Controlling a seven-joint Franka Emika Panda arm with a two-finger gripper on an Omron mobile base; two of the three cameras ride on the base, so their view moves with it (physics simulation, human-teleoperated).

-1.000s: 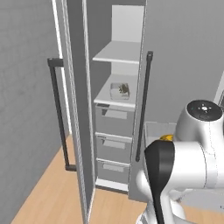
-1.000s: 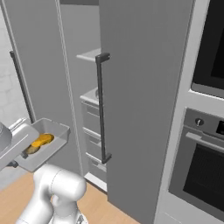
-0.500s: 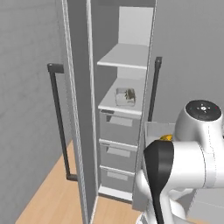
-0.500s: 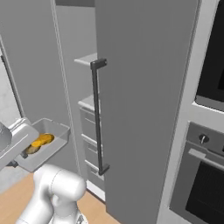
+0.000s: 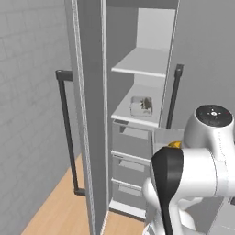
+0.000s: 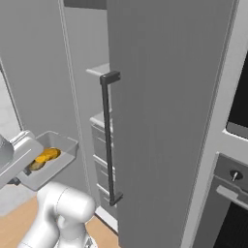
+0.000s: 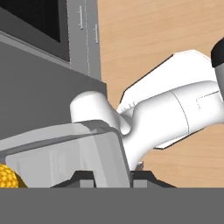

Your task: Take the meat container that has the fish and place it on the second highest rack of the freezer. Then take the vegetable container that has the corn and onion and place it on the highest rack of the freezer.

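The open freezer [image 5: 137, 27] shows its highest rack [image 5: 143, 62] bare. Below it, the second highest rack [image 5: 133, 112] carries the clear meat container [image 5: 141, 105] with the small dark fish [image 5: 146, 105] inside. My gripper [image 7: 111, 180] is shut on the rim of the vegetable container [image 6: 51, 160], held level beside the arm, left of the freezer door. The yellow corn [image 6: 47, 155] and the brown onion [image 6: 35, 166] lie in it. In the hand view the container's clear wall [image 7: 65, 153] stands between the fingertips and a bit of corn [image 7: 6, 177] shows.
The freezer's left door [image 5: 89, 114] with a dark bar handle [image 5: 66, 128] stands open edge-on. The right door [image 6: 160, 106] and its handle [image 6: 109, 135] are close by. Grey drawers [image 5: 131, 156] sit under the racks. A black wall oven [image 6: 232, 193] is at right.
The whole picture has shifted: the base has driven nearer to the freezer, which looms larger. The vegetable container stays in my grip at the same place beside the arm.
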